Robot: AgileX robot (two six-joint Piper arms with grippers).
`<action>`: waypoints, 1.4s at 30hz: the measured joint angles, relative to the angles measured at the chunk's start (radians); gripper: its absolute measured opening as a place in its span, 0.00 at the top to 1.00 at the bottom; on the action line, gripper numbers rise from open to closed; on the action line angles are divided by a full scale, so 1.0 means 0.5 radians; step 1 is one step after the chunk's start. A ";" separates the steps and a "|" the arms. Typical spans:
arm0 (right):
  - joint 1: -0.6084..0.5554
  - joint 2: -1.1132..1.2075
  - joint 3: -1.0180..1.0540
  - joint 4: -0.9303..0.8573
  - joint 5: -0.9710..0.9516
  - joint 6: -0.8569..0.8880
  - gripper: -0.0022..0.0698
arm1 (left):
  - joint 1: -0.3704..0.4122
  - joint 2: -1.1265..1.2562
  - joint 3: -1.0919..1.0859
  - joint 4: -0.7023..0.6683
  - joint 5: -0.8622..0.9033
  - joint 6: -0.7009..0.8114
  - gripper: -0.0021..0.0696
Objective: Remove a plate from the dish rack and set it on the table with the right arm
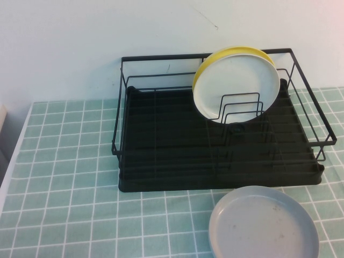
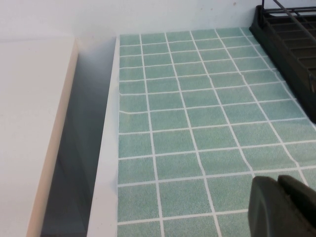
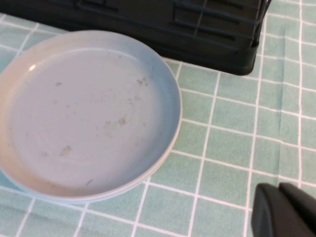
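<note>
The light grey plate point(image 1: 263, 226) lies flat on the green tiled table point(image 1: 64, 177) in front of the dish rack point(image 1: 215, 161), at the front right. It also shows in the right wrist view point(image 3: 84, 113), with faint specks. My right gripper point(image 3: 279, 190) is shut and empty, apart from the plate, over bare tiles. My left gripper point(image 2: 277, 180) is shut and empty, above the tiles near the table's left edge, left of the rack point(image 2: 291, 44). Neither arm shows in the high view.
A white plate point(image 1: 239, 88) and a yellow plate point(image 1: 215, 58) behind it stand upright in the rack's loops at the back right. The table's left edge point(image 2: 106, 148) drops to a gap beside a pale counter point(image 2: 29, 123). A white wall stands behind.
</note>
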 joint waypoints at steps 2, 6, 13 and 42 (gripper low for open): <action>0.000 0.000 0.005 0.000 0.000 0.000 0.97 | 0.000 0.000 0.000 0.000 0.000 0.000 0.98; 0.000 0.000 0.005 0.000 -0.004 0.001 0.97 | 0.000 0.000 0.000 0.000 0.000 0.000 0.98; 0.000 0.000 0.008 0.000 -0.008 0.001 0.97 | 0.000 0.000 0.000 0.000 0.000 -0.004 0.98; -0.019 -0.837 0.667 -0.044 -0.535 0.009 0.97 | 0.000 0.000 0.000 0.000 0.000 -0.004 0.98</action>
